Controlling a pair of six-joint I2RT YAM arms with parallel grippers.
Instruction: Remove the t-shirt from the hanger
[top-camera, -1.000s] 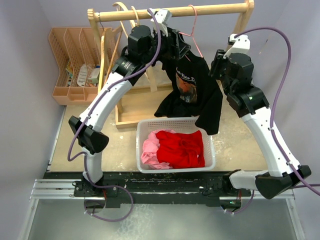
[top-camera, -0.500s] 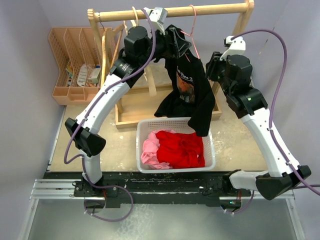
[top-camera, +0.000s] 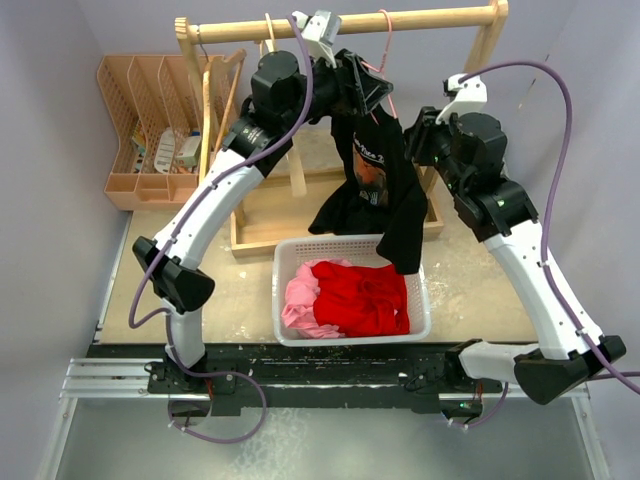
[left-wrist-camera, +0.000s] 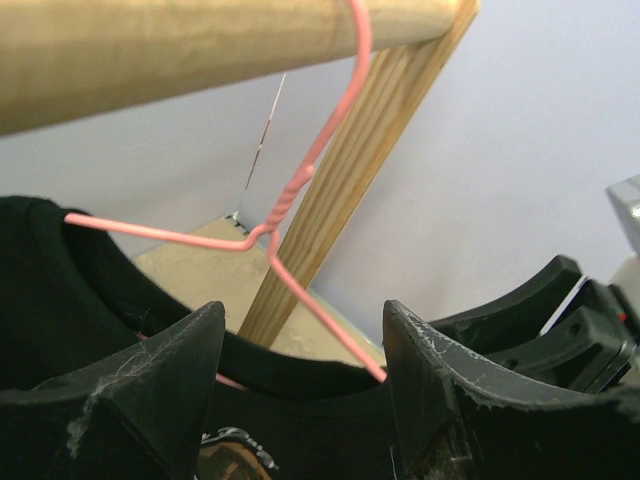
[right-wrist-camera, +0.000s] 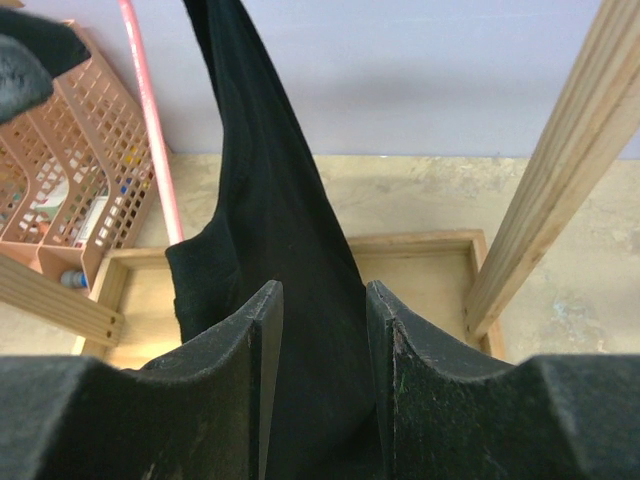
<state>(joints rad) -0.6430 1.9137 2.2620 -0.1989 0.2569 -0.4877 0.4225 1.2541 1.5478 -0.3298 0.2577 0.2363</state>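
A black t-shirt (top-camera: 380, 170) with a printed front hangs on a pink wire hanger (top-camera: 385, 45) hooked over the wooden rail (top-camera: 340, 22). My left gripper (top-camera: 365, 90) is open at the shirt's collar. In the left wrist view its fingertips (left-wrist-camera: 303, 310) straddle the hanger wire (left-wrist-camera: 300, 180) and the collar (left-wrist-camera: 40, 270). My right gripper (top-camera: 412, 135) is at the shirt's right shoulder. In the right wrist view it (right-wrist-camera: 322, 290) is partly open with a hanging band of the black shirt (right-wrist-camera: 270, 200) between the fingers. The hanger's pink wire (right-wrist-camera: 150, 130) shows to the left.
A white basket (top-camera: 277, 290) holding red and pink clothes stands under the shirt. The rack's wooden base tray (top-camera: 260, 215) and upright post (right-wrist-camera: 550, 190) are close by. Spare wooden hangers (top-camera: 215, 100) hang on the left. A peach organiser (top-camera: 150, 120) stands at far left.
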